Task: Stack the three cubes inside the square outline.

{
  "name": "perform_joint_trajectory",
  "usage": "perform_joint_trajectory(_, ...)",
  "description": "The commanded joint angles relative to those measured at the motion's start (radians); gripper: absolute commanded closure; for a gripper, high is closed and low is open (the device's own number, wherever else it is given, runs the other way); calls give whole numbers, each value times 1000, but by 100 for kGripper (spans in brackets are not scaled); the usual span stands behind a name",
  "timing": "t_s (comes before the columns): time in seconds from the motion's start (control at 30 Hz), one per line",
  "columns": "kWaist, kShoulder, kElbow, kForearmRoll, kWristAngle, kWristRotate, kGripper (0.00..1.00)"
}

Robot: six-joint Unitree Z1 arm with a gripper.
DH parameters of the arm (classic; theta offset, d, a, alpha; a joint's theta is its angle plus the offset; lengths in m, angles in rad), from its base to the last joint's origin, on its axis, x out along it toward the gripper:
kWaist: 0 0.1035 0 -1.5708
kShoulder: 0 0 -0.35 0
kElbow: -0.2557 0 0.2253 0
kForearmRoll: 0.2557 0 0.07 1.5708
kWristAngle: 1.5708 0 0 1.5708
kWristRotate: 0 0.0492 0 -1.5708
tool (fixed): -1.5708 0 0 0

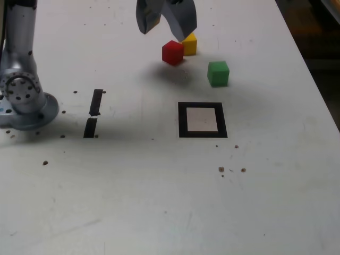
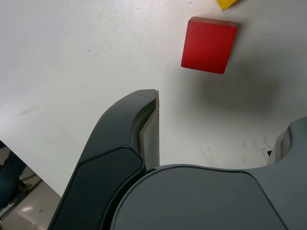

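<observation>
Two short black tape strips [image 1: 93,113] and brown crumbs [image 1: 221,169] mark the white table [image 1: 159,202].

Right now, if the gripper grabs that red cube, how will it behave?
The red cube looks rigid with flat faces, so it probably won't roll. It seems small and light, so a nudge could slide it on the smooth table.

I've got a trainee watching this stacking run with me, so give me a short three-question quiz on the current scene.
1. True or false: the gripper holds the red cube.
2. Which cube lies nearest the square outline? A red, B yellow, C green.
3. How many cubes are inside the outline?

Key: 1 false, its jaws stand open above the red cube. 2 C, the green cube; the yellow cube is farthest. 3 none.
</observation>
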Motion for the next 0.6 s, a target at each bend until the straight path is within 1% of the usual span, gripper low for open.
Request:
perform_joint_trajectory(0.0, 7, 6, 8, -19, 4, 12, 11)
perform_joint_trajectory(0.13, 29, 28, 32, -67, 28, 34, 11)
perform_joint_trajectory(0.23, 50, 42, 52, -96, 53, 45, 11)
perform_joint_trajectory(0.37, 70, 56, 75, -127, 77, 55, 12)
perform_joint_trajectory(0.47, 76, 62, 95, -146, 83, 58, 13)
perform_joint_trajectory(0.57, 77, 64, 113, -163, 79, 58, 14)
